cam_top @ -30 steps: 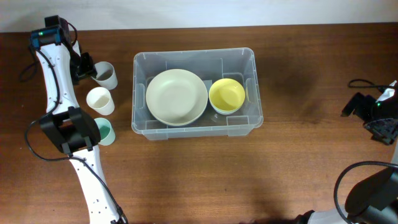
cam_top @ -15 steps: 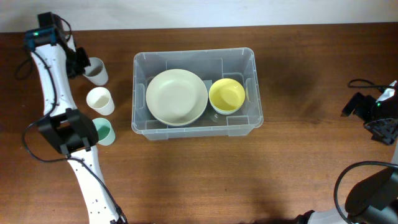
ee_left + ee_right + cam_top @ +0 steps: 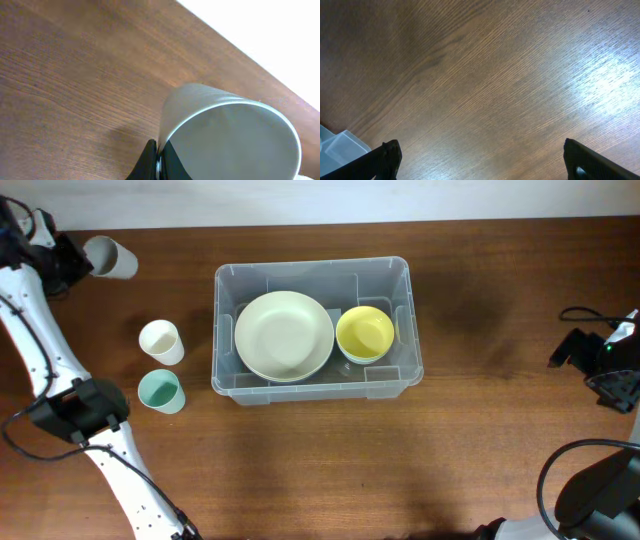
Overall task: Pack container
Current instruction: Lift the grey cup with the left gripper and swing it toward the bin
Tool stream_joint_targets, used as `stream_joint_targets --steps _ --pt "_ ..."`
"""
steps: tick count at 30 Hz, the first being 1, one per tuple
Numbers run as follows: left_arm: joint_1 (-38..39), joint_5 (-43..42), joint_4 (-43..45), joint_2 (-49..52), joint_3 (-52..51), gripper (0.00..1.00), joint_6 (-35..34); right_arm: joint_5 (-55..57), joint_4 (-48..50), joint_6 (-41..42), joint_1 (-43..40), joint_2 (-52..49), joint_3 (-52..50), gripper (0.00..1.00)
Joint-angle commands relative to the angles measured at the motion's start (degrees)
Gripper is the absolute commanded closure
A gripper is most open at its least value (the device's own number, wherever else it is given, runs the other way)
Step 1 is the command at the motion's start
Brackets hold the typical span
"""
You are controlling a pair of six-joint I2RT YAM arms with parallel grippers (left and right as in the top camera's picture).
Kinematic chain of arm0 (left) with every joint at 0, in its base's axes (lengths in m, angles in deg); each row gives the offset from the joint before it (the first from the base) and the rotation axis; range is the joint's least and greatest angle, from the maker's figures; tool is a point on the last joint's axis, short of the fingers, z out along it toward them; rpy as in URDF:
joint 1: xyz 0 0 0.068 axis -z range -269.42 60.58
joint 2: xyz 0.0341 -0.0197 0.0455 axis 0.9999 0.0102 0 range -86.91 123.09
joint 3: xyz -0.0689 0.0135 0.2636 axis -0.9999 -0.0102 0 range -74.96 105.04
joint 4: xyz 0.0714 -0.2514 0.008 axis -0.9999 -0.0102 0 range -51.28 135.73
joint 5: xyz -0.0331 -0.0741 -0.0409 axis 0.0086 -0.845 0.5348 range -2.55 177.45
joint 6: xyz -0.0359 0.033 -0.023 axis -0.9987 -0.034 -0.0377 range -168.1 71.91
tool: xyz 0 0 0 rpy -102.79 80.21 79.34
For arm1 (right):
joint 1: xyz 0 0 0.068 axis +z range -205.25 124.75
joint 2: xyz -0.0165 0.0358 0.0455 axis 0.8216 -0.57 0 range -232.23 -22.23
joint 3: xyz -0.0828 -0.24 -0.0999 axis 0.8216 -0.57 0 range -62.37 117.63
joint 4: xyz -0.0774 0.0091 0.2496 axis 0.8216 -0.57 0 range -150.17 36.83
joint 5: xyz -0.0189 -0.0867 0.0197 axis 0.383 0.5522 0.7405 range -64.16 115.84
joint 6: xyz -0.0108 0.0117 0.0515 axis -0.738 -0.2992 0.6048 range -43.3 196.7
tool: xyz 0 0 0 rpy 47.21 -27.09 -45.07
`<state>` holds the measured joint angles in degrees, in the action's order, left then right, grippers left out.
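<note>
Inside the container (image 3: 312, 270), mid-tabletop, sit 1 plate (image 3: 284, 335) and 1 yellow bowl (image 3: 364, 333). Far left of it, the left tool (image 3: 159, 161) pinches a grey cup (image 3: 225, 135). A white cup (image 3: 160, 341) and teal cup (image 3: 160, 391) wait unpacked beside the container, the right tool (image 3: 485, 160) gaping empty.

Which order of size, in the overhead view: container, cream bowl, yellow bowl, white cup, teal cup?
1. container
2. cream bowl
3. yellow bowl
4. white cup and teal cup, which look about alike.
</note>
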<state>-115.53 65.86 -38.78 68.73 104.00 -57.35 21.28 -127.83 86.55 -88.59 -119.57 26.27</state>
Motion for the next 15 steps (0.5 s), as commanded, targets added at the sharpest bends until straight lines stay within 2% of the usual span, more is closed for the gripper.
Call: stream_joint_targets --steps 1,8,15 --pt "-0.6 -7.9 0.5 -10.4 1.0 0.99 -0.5 -0.1 0.1 -0.4 -0.1 0.4 -0.2 0.01" --pt "4.1 -12.1 -1.6 -20.7 0.9 0.99 4.2 -0.1 0.1 -0.4 -0.1 0.4 -0.2 0.01" --pt "16.6 -11.9 -12.2 -24.9 0.8 0.99 13.0 -0.1 0.1 -0.4 -0.1 0.4 -0.2 0.01"
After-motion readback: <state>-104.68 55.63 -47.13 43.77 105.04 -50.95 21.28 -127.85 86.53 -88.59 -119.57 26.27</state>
